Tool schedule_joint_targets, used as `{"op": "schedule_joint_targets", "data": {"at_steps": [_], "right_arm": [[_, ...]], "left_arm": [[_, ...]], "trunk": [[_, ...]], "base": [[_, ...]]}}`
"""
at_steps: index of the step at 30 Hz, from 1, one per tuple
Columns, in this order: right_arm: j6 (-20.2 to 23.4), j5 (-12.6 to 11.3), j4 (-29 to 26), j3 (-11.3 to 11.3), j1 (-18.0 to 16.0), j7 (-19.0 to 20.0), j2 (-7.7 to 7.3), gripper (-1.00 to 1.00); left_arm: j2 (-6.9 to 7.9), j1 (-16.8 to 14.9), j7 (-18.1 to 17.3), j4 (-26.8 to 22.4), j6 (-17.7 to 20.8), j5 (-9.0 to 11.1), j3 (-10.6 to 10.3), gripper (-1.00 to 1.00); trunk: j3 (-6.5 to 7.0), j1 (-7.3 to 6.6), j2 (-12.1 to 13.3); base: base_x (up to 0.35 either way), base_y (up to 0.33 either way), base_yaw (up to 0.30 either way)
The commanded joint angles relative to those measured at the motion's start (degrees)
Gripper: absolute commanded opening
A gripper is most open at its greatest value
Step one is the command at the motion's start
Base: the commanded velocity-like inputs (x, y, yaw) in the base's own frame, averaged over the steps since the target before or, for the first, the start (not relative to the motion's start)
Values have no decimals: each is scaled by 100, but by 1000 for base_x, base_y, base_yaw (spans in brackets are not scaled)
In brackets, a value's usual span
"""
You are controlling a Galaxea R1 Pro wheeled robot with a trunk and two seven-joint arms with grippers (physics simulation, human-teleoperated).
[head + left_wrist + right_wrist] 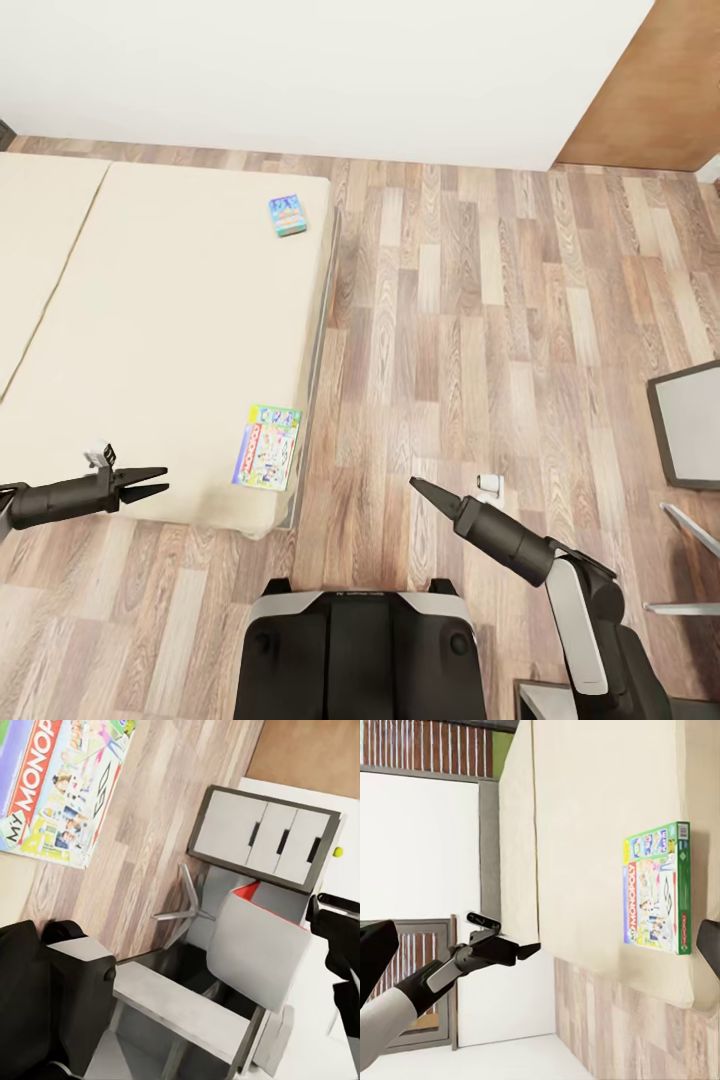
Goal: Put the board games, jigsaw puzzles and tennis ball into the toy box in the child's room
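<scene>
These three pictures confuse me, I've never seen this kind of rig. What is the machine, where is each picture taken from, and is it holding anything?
It is a simulated wheeled robot with two arms, steered by a person. The big picture looks down from its head: the left gripper hangs over the near part of the bed, fingers apart and empty; the right gripper hangs over the wooden floor, and whether it is open is hard to tell. The other two pictures come from cameras on the wrists. On the bed lie two board games: a Monopoly box near the corner and a smaller blue box farther off. Nothing is held yet.
</scene>
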Motion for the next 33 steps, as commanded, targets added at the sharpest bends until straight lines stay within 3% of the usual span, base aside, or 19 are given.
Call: {"op": "schedule_joint_targets", "data": {"at_steps": [1, 33], "right_arm": [[-8, -7, 13, -1, -3, 13, 15, 100], [-78, -40, 36, 25, -3, 46, -25, 100]], "left_arm": [[1, -1, -22, 2, 46, 1, 0, 100], [-79, 17, -22, 18, 20, 7, 3, 100]], "trunk": [[4, 4, -8], [304, 4, -8]], "base": [[0, 0, 0], [0, 0, 0]]}}
